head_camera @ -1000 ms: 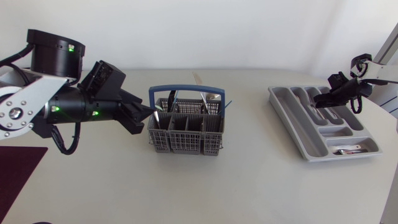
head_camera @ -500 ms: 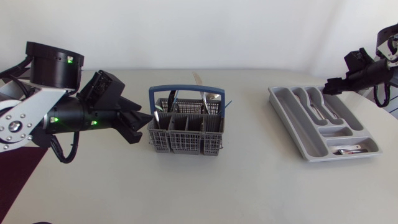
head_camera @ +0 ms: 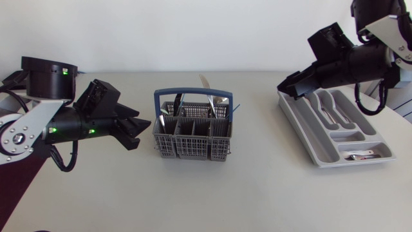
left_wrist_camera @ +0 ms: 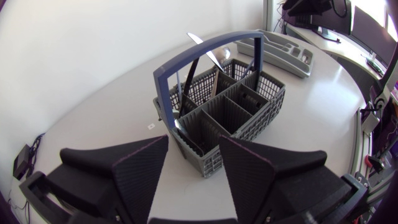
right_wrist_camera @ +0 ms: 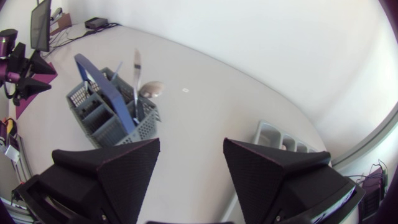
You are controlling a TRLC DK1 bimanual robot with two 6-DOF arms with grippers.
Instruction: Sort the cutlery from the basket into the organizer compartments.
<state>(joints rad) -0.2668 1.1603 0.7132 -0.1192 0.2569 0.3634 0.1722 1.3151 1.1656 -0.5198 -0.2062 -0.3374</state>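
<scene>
Mid-desk (head_camera: 257,193), the grey basket (head_camera: 192,136) sits square with its blue handle (head_camera: 193,95) arching over the compartments, and most of the cutlery (head_camera: 212,106) stands in the back row, a knife blade (head_camera: 204,82) poking up past the handle. Just beside the basket's left wall hangs the left gripper (head_camera: 143,122), not touching it. From the left wrist view its fingers (left_wrist_camera: 140,168) are spread wide with nothing between them, and the basket's mesh corner and that handle stand directly ahead. Over at the right lies the grey organizer (head_camera: 320,160), with forks and spoons (head_camera: 329,109) in its long slots and a couple of pieces in the small front slot (head_camera: 360,154). The right gripper (head_camera: 288,86) hovers above the organizer's left end, its fingers (right_wrist_camera: 127,165) also wide apart and empty, pointing toward the basket.

And what a swing from the right arm: a second ago it was out past the organizer's far side, and now it has come right across the organizer. The left gripper has backed off the basket a touch. Basket and organizer haven't budged.
</scene>
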